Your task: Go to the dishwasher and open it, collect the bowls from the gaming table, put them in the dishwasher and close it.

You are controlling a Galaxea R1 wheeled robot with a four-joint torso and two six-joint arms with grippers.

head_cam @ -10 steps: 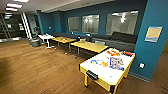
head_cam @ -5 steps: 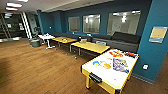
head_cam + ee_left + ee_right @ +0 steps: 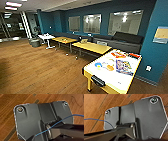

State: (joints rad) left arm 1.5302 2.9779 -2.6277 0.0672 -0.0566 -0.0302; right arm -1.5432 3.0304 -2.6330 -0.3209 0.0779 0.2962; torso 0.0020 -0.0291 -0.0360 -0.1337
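A: Where was the long white-topped gaming table with yellow wooden sides [image 3: 113, 75]?

B: It stood low and right in the head view, close to the robot, beside the teal wall [image 3: 155, 50]. Coloured items lay on its worktop: a yellow and blue cluster [image 3: 103, 66], a printed sheet [image 3: 124, 67] and a red piece [image 3: 117, 54] toward the far end. I could not tell which were bowls.

A: And beyond it?

B: Two yellow wooden tables [image 3: 92, 47] ran along a dark grey sofa [image 3: 125, 41], with a small white table [image 3: 46, 37] farther off, all on a brown wooden floor [image 3: 37, 67].

A: The end effectors?

B: Both wrist views showed dark plates over floorboards [image 3: 7, 112]. Whether either end effector was spread or pressed together, I could not tell.
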